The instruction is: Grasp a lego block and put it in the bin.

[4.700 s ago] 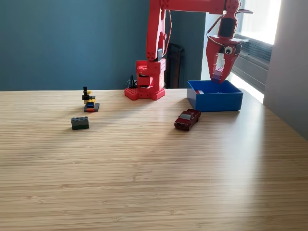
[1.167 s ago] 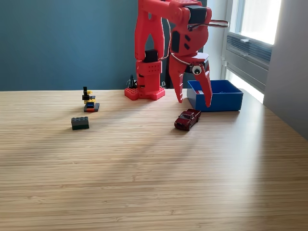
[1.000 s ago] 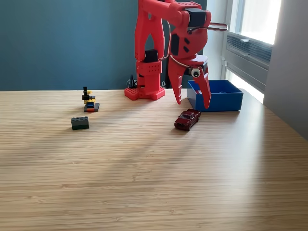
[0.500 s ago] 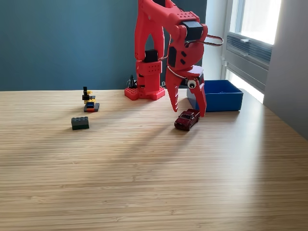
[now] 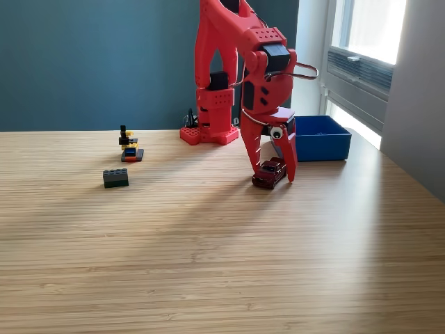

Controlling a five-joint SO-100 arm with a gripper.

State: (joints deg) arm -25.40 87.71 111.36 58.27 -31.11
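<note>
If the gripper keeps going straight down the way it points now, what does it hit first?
Most likely the wooden table: the open gripper points down with one finger on each side of the red toy car in the exterior view. Depth is uncertain from this single view; if offset, the fingertips reach the toy car instead.

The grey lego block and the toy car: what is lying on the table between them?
Nothing: in the exterior view, bare wood separates the grey lego block from the toy car.
</note>
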